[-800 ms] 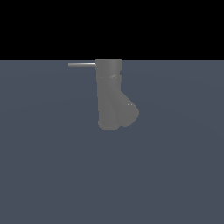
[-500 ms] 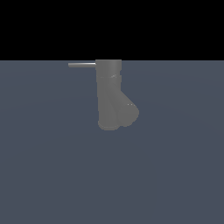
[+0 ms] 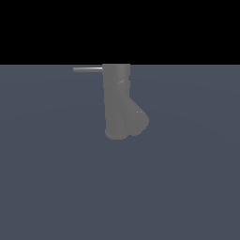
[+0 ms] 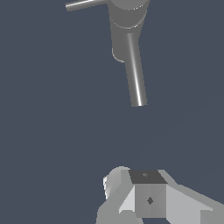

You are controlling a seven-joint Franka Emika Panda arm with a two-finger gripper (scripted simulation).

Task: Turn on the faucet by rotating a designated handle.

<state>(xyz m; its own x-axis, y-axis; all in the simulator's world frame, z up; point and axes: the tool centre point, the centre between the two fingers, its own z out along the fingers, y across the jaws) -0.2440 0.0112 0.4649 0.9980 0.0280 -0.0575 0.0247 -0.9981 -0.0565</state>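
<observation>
No readable text, labels, brands, numbers or signs on any surface

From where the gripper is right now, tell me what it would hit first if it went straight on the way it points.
Probably only the flat grey surface. The gripper sits apart from the faucet, and the nearest rod ends short of it. Depth is unclear in the wrist view, so this is a guess.
</observation>
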